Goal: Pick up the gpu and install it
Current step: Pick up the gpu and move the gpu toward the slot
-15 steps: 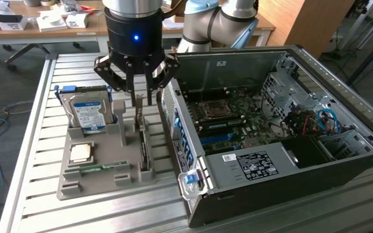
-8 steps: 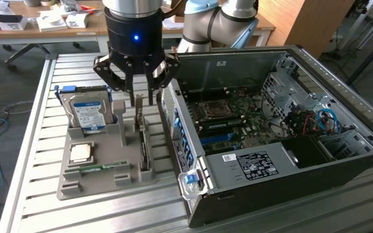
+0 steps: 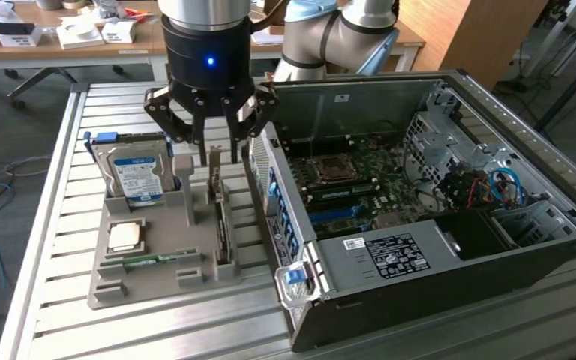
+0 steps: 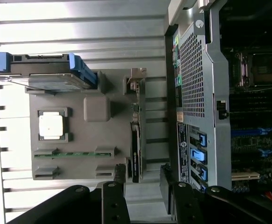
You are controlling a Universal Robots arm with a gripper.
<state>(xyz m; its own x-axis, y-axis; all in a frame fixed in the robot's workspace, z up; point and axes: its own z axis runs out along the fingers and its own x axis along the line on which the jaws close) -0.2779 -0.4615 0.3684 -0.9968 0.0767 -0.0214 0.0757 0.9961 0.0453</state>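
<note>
The gpu [image 3: 220, 217] is a thin dark card standing on edge in a slot of the grey holder tray [image 3: 158, 285], beside the open computer case [image 3: 418, 217]. In the wrist view the gpu [image 4: 136, 140] appears as a slim black strip running along the tray's [image 4: 98, 140] side nearest the case [image 4: 206, 84]. My gripper [image 3: 223, 155] hangs above the far end of the card, open, with nothing between its fingers. Its dark fingers [image 4: 119, 177] straddle the line of the card, and the gripper [image 4: 143, 179] is not touching it.
The tray also holds a silver hard drive with a blue label [image 3: 136, 176], a square processor [image 3: 126, 236] and a green memory stick [image 3: 153, 259]. The case lies on its side with the motherboard [image 3: 348, 187] exposed. A slatted metal table [image 3: 68, 150] carries everything.
</note>
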